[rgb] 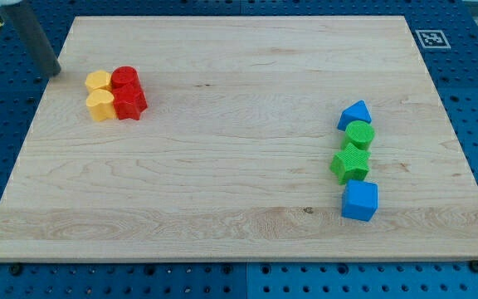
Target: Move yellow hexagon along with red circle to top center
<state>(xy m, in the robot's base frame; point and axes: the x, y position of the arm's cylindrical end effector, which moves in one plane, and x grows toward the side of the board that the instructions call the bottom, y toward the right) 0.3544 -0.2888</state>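
Observation:
The yellow hexagon (99,81) and the red circle (126,79) sit side by side, touching, near the board's upper left. Just below them lie a yellow heart-like block (100,105) and a red star-like block (129,103), packed against them in one cluster. My tip (54,73) is at the board's left edge, a short way left of the yellow hexagon and apart from it. The dark rod rises from it toward the view's top left corner.
At the view's right stands a column of blocks: a blue triangle (354,115), a green circle (359,134), a green star (351,162) and a blue cube-like block (359,200). The wooden board (239,166) lies on a blue pegboard; a marker tag (430,37) is at top right.

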